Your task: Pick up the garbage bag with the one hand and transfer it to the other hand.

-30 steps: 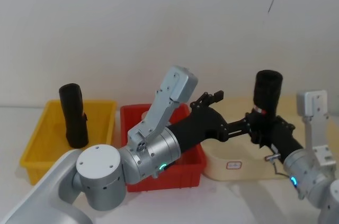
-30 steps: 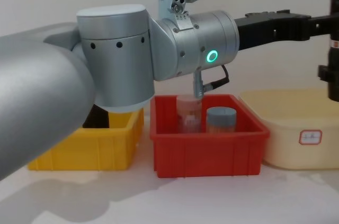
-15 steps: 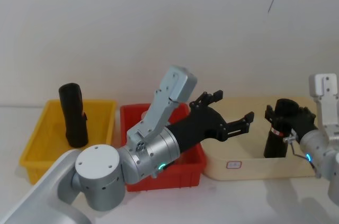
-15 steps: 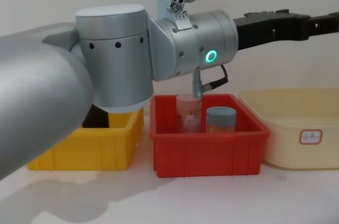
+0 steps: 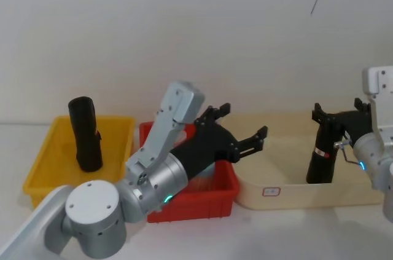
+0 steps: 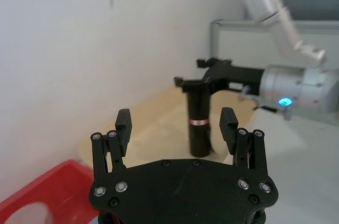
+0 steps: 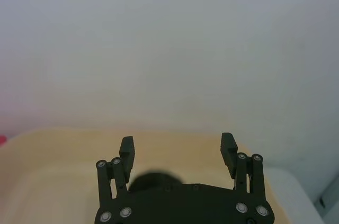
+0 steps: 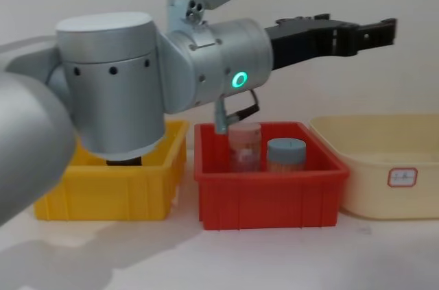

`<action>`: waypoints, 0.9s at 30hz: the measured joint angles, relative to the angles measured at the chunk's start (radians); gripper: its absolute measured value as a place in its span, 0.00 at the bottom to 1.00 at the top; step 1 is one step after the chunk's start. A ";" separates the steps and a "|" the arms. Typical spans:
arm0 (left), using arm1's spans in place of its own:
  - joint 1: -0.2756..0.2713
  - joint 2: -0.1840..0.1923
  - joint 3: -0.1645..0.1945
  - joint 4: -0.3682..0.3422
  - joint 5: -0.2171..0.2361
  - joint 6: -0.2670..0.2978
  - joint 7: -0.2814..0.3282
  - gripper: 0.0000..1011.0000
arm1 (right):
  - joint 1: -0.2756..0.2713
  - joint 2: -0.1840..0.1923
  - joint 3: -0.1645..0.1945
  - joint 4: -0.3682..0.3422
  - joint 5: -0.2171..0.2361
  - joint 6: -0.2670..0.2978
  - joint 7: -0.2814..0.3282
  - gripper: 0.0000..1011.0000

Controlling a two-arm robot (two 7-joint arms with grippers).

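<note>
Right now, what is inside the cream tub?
The garbage bag stands upright in the cream tub, with the open right gripper at its top. The tub's front wall hides the bag's foot and the floor behind it. The open left gripper hangs in the air nearby.

Garbage bag: black roll, upright in beige tub; right gripper splayed around its top, left gripper splayed, well apart

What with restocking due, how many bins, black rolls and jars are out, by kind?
Bins: 3 (yellow bin, red bin, cream bin)
Black rolls: 2 (yellow-bin roll, cream-bin roll)
Jars: 2 (pink jar, blue-lidded jar)
Total: 7
</note>
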 joint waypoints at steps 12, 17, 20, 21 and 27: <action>0.075 0.040 -0.041 -0.096 0.064 0.029 0.129 0.99 | -0.027 -0.009 -0.039 -0.128 -0.025 -0.031 0.025 0.99; 0.104 0.052 -0.058 -0.132 0.094 0.045 0.185 0.99 | -0.044 -0.018 -0.060 -0.182 -0.025 -0.036 0.053 0.99; 0.122 0.059 -0.070 -0.155 0.112 0.055 0.219 0.99 | -0.055 -0.024 -0.074 -0.212 -0.023 -0.035 0.074 0.99; 0.130 0.062 -0.075 -0.164 0.123 0.062 0.238 0.99 | -0.058 -0.025 -0.078 -0.220 -0.022 -0.035 0.079 0.99; 0.159 0.070 -0.093 -0.196 0.160 0.086 0.301 0.99 | -0.085 -0.036 -0.108 -0.264 -0.008 -0.017 0.123 0.99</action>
